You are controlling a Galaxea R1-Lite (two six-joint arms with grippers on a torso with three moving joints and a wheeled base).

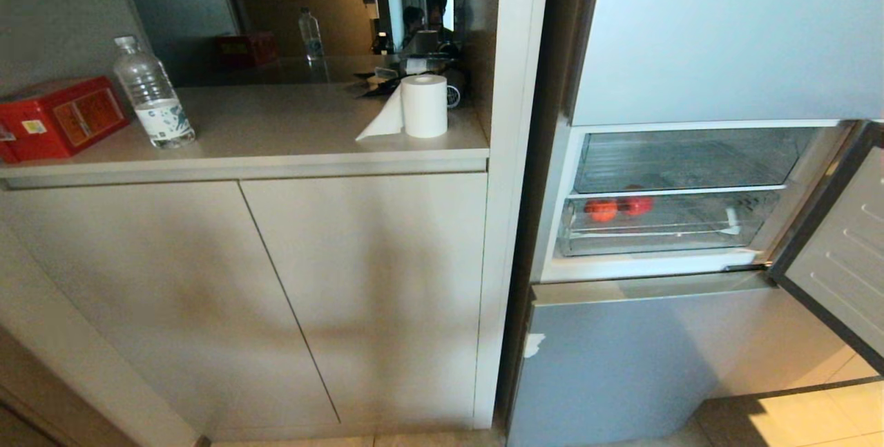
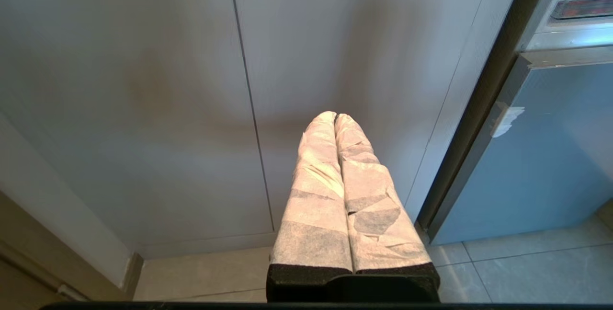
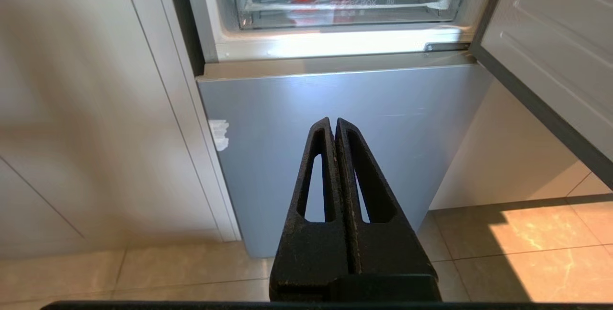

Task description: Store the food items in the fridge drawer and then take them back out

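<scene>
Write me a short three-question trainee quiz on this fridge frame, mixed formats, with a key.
1. True or false: both fruits, the orange fruit and the red fruit, lie in the fridge drawer.
2. The right claw is: A open, B shut on a fruit, C shut, empty.
3. Fill in: the paper roll stands on the ____.

Key: 1 true; 2 C; 3 counter.

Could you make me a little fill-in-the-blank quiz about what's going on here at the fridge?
1. The orange fruit and the red fruit lie side by side inside the clear ____.
2. The fridge door at the right stands ____.
3. The right gripper holds ____.
4. On the counter, the water bottle stands between the red box and the ____.

Missing words: fridge drawer; open; nothing; paper roll
</scene>
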